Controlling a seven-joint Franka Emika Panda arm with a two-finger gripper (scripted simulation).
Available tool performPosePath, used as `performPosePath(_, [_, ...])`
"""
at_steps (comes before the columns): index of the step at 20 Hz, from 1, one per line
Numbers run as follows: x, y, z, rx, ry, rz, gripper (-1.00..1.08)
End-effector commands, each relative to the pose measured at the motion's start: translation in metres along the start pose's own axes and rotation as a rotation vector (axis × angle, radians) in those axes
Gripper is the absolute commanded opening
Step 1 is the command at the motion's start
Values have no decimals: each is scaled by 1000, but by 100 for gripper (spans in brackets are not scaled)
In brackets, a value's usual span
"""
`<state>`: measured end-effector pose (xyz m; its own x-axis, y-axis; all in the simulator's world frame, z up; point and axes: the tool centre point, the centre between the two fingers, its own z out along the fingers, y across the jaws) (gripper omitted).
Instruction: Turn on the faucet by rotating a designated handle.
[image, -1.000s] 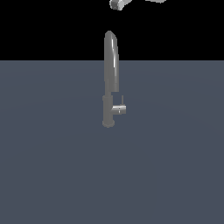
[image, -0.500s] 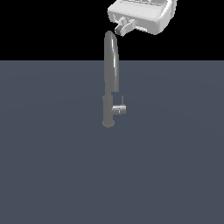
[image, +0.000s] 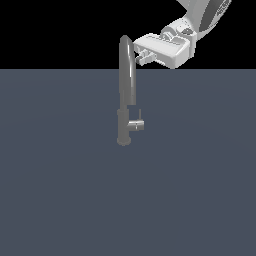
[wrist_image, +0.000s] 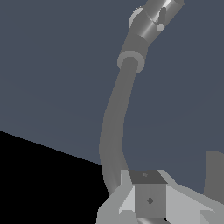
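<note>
Exterior view shows unmarked gripper (image: 141, 54) beside faucet (image: 125, 90), above handle (image: 135, 124).

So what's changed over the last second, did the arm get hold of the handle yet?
No. The gripper has come down from the top edge and slightly toward the exterior view's right, and now sits beside the top of the faucet spout. It holds nothing. The handle, low on the faucet body, has not moved, nor has the faucet.

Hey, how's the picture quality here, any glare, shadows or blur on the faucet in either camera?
Exterior view: sharp, flat render; the faucet shows only a soft pale sheen, no cast shadow on the grey floor. Wrist view: also unblurred, with the handle brightly lit and the gripper cropped at the edge.
</note>
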<state>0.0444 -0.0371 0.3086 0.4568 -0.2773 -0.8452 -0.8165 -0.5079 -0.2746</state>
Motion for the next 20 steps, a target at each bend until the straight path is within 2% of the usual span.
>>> performPosePath(1, [19,-2,2,40,-47,39,-100])
performPosePath(13, [114,-1,26,243,-278,242,-100])
performPosePath(20, [153,3,45,332,-378,332,-100])
